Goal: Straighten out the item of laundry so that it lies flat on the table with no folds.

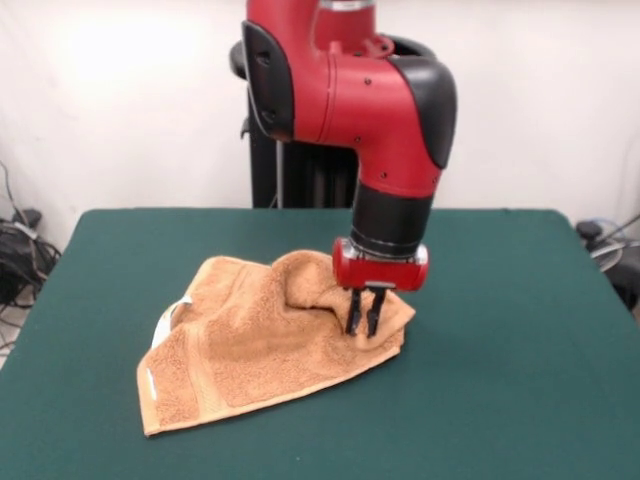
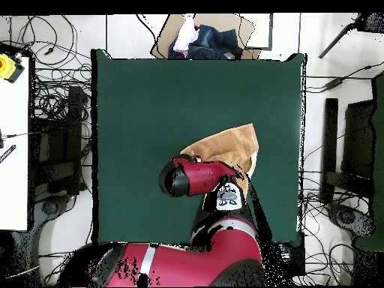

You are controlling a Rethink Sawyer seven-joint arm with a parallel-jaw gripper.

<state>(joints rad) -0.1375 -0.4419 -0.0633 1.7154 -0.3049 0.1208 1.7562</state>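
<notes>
The orange-tan towel (image 1: 260, 345) lies crumpled on the green table (image 1: 500, 300), left of centre. It has a raised fold at its far side and white labels along its left edge. My gripper (image 1: 361, 329) points straight down onto the towel's right part, near its right corner. Its fingers stand close together and pinch the cloth there. In the overhead view the towel (image 2: 231, 148) shows on the table (image 2: 150, 105) just beyond my red arm, which hides the gripper and the near part of the towel.
The robot's pedestal (image 1: 300, 170) stands at the table's far edge. A cardboard box with clothes (image 2: 204, 37) sits off the table's far side in the overhead view. Cables and equipment lie on the floor around the table.
</notes>
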